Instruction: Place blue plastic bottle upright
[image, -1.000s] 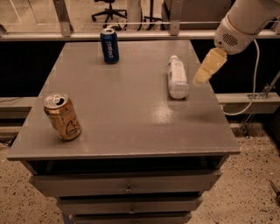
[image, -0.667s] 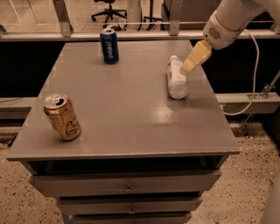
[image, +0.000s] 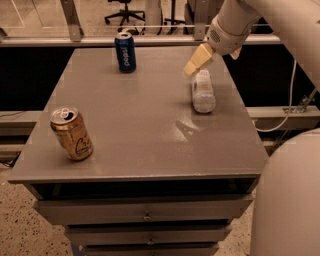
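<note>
gold can (image: 71, 134): upright, far left of the gripper (image: 191, 66).
blue can (image: 125, 52): upright, left of it.
gripper: raised; fully open.
blue plastic bottle (image: 203, 92): lying flat, far end just beneath the gripper.
step: probably the approach.
next: settle around the body, grip, tip upright.

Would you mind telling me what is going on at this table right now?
The robot's arm has its gripper at the far end of the blue plastic bottle, which lies on its side near the right edge of the grey table; contact cannot be told. The bottle is not yet upright. A dark blue soda can stands at the far edge and a gold soda can at the front left, both apart from the gripper.
</note>
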